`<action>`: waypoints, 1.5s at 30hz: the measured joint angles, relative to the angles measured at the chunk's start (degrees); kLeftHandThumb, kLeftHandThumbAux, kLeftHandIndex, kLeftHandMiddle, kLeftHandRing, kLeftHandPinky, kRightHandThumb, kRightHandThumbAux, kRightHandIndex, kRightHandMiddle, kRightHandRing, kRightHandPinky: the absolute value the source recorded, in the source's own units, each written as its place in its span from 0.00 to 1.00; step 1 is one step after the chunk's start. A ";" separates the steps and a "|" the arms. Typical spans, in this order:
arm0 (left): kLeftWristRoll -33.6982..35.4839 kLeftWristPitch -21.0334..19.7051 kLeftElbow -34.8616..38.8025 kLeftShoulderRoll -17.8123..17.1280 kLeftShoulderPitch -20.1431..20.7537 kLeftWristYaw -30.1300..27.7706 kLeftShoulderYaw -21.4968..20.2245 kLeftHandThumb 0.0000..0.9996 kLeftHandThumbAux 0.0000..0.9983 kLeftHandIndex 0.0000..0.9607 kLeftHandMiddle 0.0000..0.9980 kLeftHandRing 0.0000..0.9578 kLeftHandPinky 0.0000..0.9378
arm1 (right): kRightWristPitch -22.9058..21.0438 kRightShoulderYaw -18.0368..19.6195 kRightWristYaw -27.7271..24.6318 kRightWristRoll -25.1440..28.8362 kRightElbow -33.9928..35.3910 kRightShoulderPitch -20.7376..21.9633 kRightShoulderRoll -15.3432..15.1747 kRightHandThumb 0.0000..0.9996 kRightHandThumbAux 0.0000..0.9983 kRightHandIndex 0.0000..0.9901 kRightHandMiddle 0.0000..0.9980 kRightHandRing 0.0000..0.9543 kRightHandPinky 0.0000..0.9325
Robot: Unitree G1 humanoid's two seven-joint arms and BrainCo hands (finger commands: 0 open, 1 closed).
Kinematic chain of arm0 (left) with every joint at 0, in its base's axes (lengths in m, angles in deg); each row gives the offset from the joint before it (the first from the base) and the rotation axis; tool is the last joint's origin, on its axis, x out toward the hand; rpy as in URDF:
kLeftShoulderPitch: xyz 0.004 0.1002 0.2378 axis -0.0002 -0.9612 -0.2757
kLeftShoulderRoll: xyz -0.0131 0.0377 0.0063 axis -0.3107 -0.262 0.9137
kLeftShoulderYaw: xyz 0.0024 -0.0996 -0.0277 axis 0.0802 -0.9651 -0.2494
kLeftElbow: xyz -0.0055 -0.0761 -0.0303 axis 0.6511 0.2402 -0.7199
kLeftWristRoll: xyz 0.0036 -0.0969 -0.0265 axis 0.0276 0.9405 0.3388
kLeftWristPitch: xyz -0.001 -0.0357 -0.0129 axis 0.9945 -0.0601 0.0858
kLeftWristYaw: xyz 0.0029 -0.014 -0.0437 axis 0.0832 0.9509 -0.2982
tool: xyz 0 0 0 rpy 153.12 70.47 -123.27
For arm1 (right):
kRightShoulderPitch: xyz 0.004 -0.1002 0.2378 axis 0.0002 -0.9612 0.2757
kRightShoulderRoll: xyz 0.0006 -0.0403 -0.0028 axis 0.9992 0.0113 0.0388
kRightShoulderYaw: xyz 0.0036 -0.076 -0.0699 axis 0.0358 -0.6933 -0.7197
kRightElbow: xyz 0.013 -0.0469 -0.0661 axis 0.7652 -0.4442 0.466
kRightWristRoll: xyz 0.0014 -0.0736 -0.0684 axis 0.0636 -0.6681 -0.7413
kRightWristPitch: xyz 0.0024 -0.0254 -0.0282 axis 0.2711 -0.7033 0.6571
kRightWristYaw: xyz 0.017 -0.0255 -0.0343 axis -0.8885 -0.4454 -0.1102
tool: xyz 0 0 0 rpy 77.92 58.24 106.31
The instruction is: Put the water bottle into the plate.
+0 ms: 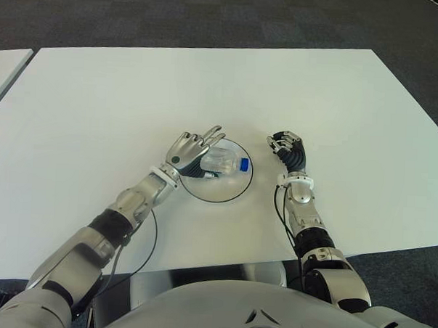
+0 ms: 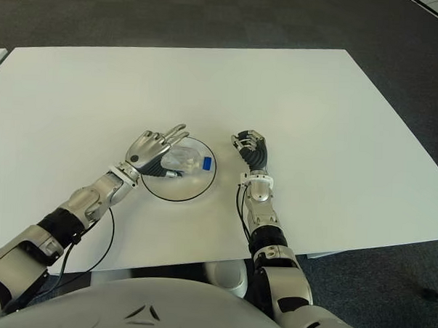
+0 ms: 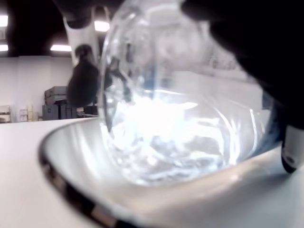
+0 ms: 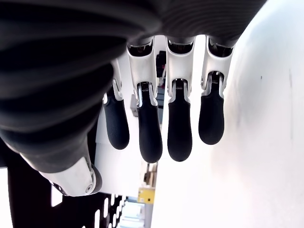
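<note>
The clear water bottle with a blue cap lies on its side inside the round, dark-rimmed plate in the middle of the white table. My left hand hovers over the plate's left part, right against the bottle's base end, fingers stretched out and not wrapped around it. In the left wrist view the bottle fills the picture, sitting in the plate. My right hand shows just right of the plate with fingers curled and nothing in them.
A second white table's corner shows at the far left. Dark carpet surrounds the table. A black cable loops under my left forearm near the table's front edge.
</note>
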 measured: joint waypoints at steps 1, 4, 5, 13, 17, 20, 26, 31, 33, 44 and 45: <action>-0.01 -0.10 0.00 0.00 -0.10 0.48 0.00 0.01 0.49 0.00 0.00 0.00 0.00 | -0.01 0.00 0.00 -0.01 0.00 0.00 0.00 0.71 0.73 0.43 0.51 0.55 0.60; -0.02 -0.34 0.00 0.04 -0.45 2.05 -0.02 0.01 0.48 0.00 0.00 0.00 0.00 | -0.01 0.00 -0.01 0.00 -0.01 0.00 -0.01 0.71 0.73 0.43 0.52 0.56 0.60; -0.01 -0.41 0.00 0.07 -0.58 2.71 -0.05 0.01 0.47 0.00 0.00 0.00 0.00 | -0.01 0.00 -0.01 0.00 -0.03 0.00 -0.02 0.71 0.73 0.43 0.52 0.56 0.60; 0.17 -0.41 -0.01 0.98 -1.05 9.26 -0.46 0.00 0.46 0.00 0.00 0.00 0.00 | -0.01 0.04 -0.09 0.08 -0.12 0.00 -0.01 0.71 0.73 0.43 0.52 0.56 0.60; 1.62 0.52 -0.28 1.96 -1.48 12.48 -1.30 0.00 0.45 0.00 0.00 0.00 0.00 | -0.01 0.05 -0.12 0.12 -0.12 0.00 0.02 0.71 0.73 0.43 0.52 0.56 0.60; 3.90 2.76 -1.13 3.09 -1.81 14.94 -2.55 0.00 0.45 0.00 0.00 0.00 0.00 | -0.01 0.09 -0.23 0.16 -0.14 0.00 0.01 0.71 0.73 0.43 0.52 0.57 0.61; 8.27 8.82 -4.33 4.66 -1.85 19.59 -4.46 0.01 0.47 0.00 0.00 0.00 0.00 | -0.01 0.10 -0.39 0.17 -0.15 0.01 0.01 0.71 0.73 0.44 0.52 0.57 0.60; 13.92 16.71 -8.05 6.11 -1.84 21.50 -6.53 0.04 0.48 0.00 0.00 0.00 0.00 | -0.01 0.18 -0.50 0.17 -0.15 0.00 -0.06 0.71 0.73 0.44 0.52 0.56 0.59; 17.15 20.29 -9.39 6.85 -1.90 21.18 -7.58 0.04 0.49 0.00 0.00 0.00 0.00 | -0.01 0.22 -0.62 0.18 -0.15 0.00 -0.07 0.71 0.73 0.43 0.52 0.55 0.58; 27.36 28.43 -13.77 9.59 -2.49 15.89 -13.39 0.01 0.49 0.00 0.00 0.00 0.00 | -0.01 0.33 -1.05 0.17 -0.03 -0.02 -0.14 0.71 0.73 0.44 0.52 0.55 0.59; 27.43 28.49 -13.98 9.69 -2.65 15.66 -13.76 0.00 0.49 0.00 0.00 0.00 0.00 | -0.01 0.34 -1.06 0.18 -0.01 -0.03 -0.16 0.71 0.73 0.44 0.52 0.55 0.59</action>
